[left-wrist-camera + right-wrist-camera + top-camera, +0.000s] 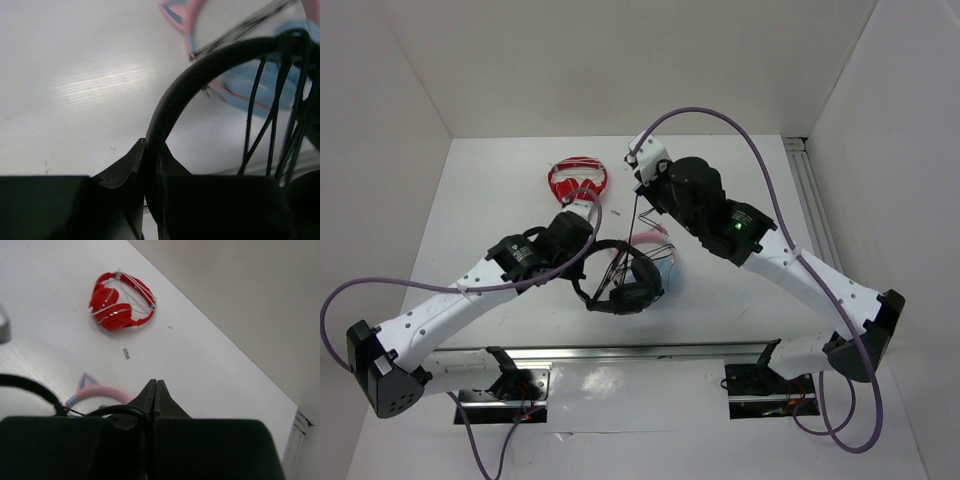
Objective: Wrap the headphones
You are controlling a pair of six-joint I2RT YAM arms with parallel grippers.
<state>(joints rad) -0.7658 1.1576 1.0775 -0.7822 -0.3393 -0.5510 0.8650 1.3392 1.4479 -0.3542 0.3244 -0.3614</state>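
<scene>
The black headphones (630,290) are held up over the table's middle, with several strands of thin cable (272,120) stretched across them. My left gripper (594,243) is shut on the black headband (200,75), which rises in an arc out of the jaws of that gripper (152,147). My right gripper (639,186) hangs farther back, above the table, shut on the cable (637,215), which runs taut down to the headset. In the right wrist view the cable (125,410) loops into the closed jaws of my right gripper (156,385).
Pink-and-blue cat-ear headphones (665,268) lie right behind the black set, partly under it. Red headphones (578,180) rest at the back of the table. A metal rail (810,190) runs along the right wall and a bar (650,350) crosses in front of the arm bases.
</scene>
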